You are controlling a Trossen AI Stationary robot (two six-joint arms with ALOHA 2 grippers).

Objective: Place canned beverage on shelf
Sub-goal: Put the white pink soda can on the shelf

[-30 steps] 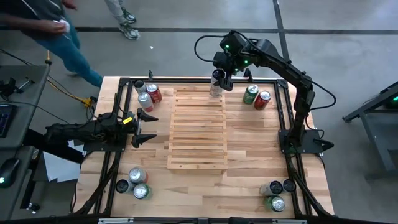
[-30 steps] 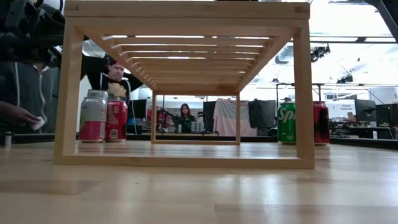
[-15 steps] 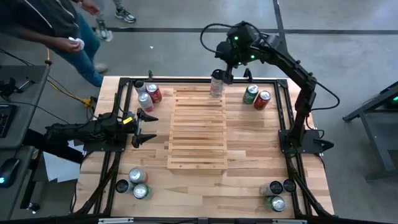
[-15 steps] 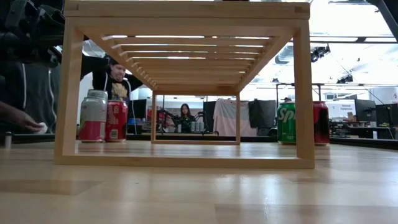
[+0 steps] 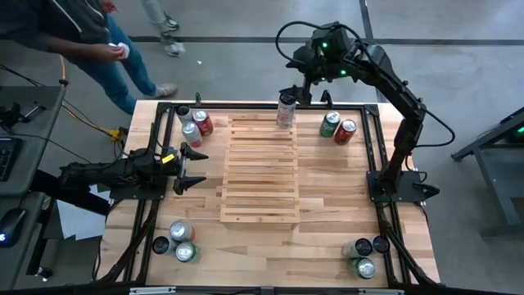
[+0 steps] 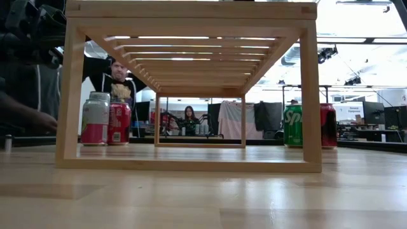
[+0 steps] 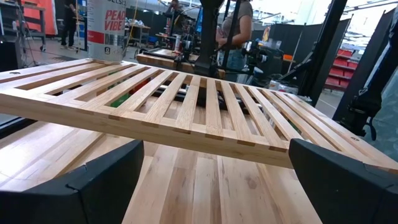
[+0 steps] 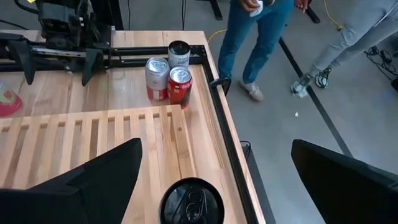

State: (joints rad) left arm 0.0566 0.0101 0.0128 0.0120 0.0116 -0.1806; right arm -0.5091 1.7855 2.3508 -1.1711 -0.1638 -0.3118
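Observation:
The pale slatted shelf (image 5: 260,168) stands mid-table. A tall canned beverage (image 5: 285,111) with a dark top (image 8: 191,202) stands upright by its base on the shelf's far end (image 7: 106,31). My right gripper (image 5: 307,94) hovers open above and just beyond the can, its fingers wide apart on either side of it in the right wrist view (image 8: 216,146), touching nothing. My left gripper (image 5: 190,168) waits open at the shelf's left side, level, facing the slats (image 7: 211,155).
Groups of cans stand at the table's far left (image 5: 195,124), far right (image 5: 337,127), near left (image 5: 178,242) and near right (image 5: 362,256). A black frame (image 5: 372,147) borders the table. A person (image 5: 98,41) walks beyond the far left corner.
My right gripper has risen and drawn back from the can toward the table's far edge, tipping closer to level, its fingers staying open. The can has stayed upright on the shelf's far end. The person beyond the table has moved about.

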